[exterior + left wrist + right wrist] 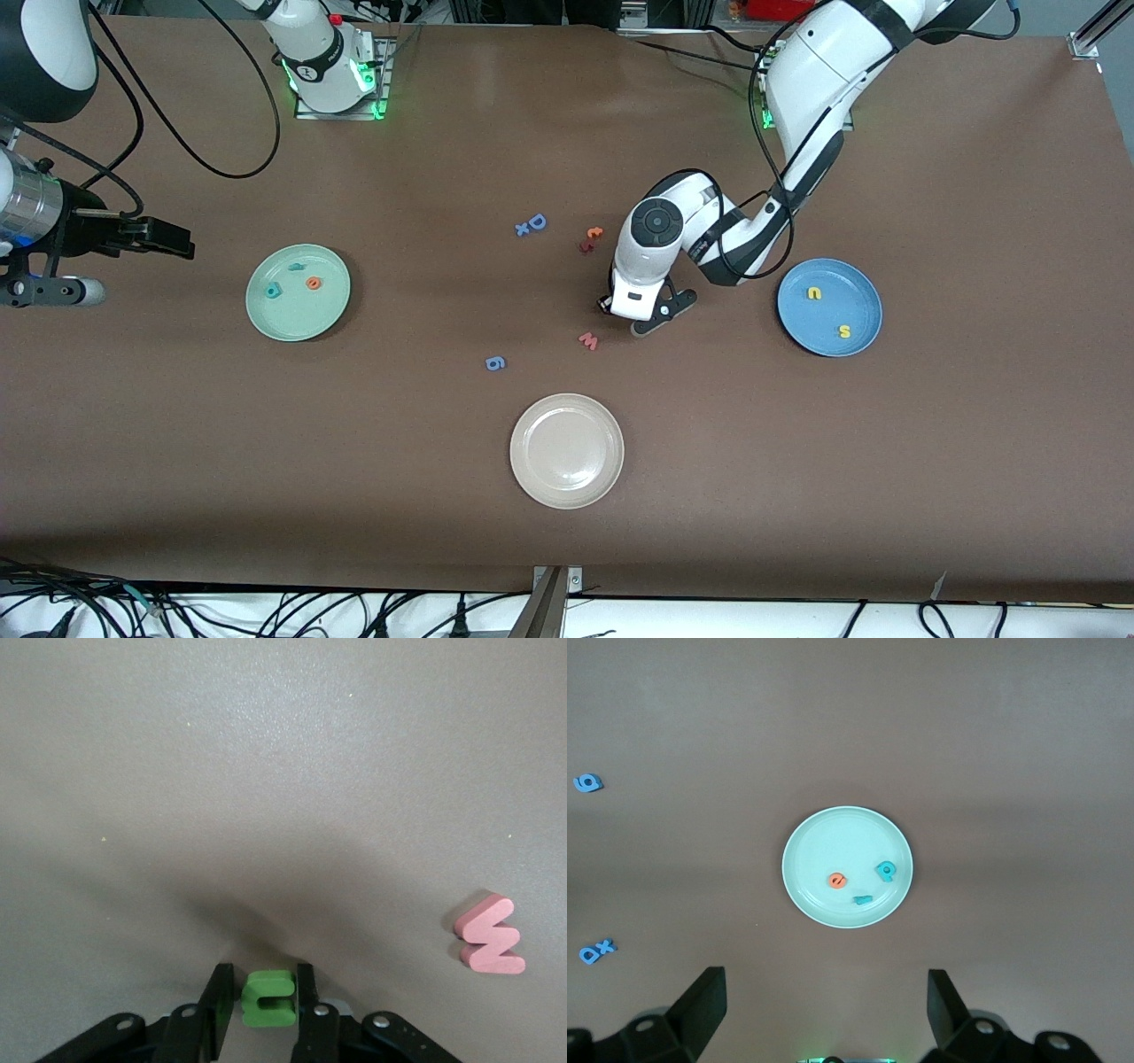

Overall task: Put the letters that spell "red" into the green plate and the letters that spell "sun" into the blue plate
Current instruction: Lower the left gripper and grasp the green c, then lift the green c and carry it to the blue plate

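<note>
My left gripper point(623, 312) is down at the table's middle, its fingers point(306, 985) straddling a small green "n" point(267, 998). One finger touches the letter, and a thin gap shows at the other. The "n" is hidden in the front view. The blue plate point(828, 276) holds a yellow "u" point(813, 292) and a yellow "s" point(844, 330). The green plate point(292, 319) holds a teal "r" point(296, 267), a teal "d" point(274, 290) and an orange "e" point(313, 283). My right gripper point(182, 241) waits open and empty above the table beside the green plate point(824, 842).
A red "w" point(588, 340) lies close to the left gripper, nearer the front camera. A blue "g" point(495, 362), a blue "D" with a small "x" point(532, 224) and an orange-and-red pair point(591, 237) lie mid-table. A beige plate point(567, 478) sits nearest the camera.
</note>
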